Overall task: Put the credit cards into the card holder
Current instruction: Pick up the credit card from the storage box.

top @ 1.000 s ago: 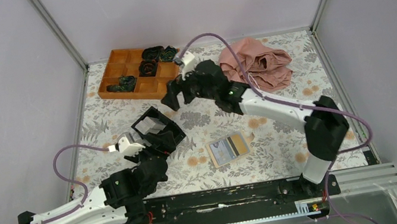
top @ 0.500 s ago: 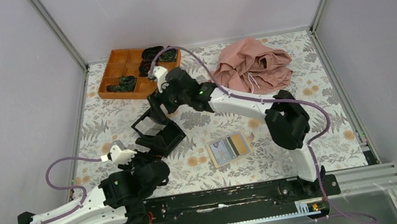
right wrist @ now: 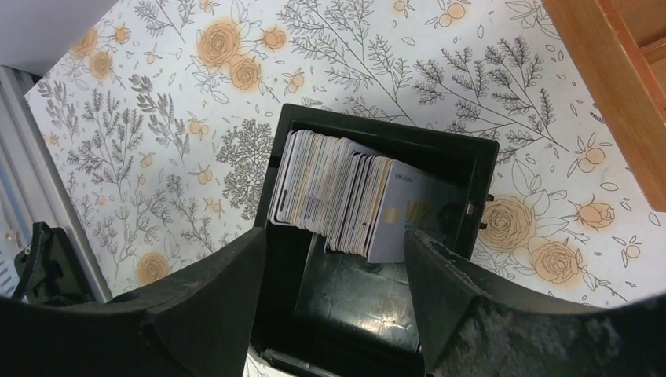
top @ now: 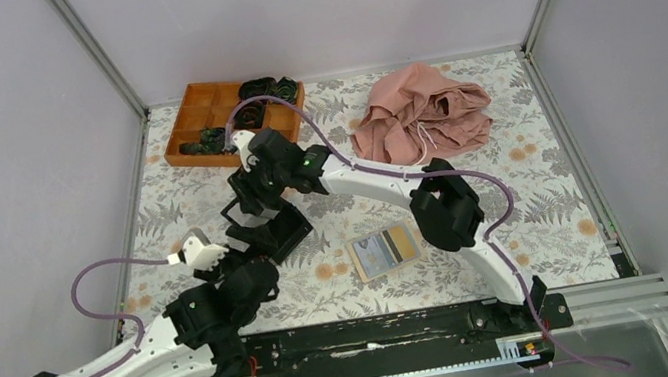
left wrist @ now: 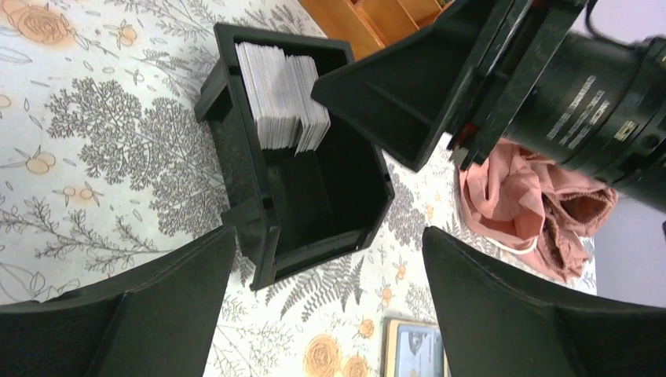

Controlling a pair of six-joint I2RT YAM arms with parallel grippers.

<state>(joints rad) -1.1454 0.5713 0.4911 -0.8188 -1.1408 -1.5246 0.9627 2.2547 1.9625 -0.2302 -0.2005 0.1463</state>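
The task is judged barely begun: the credit cards [right wrist: 338, 200] are stacked inside the black box [top: 265, 225], the right gripper [right wrist: 334, 243] is held wide and empty above it, the left gripper [left wrist: 330, 236] is spread wide and empty beside it, and the card holder [top: 383, 250] is laid apart to its right.

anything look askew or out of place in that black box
Slightly: the credit cards crowd one end of the black box, unevenly fanned, and the front card leans away from the pack. Nothing has spilled.

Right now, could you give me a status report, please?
Left hand open. Right hand open above cards in black box. Card holder lies apart, untouched. Nothing blocking.
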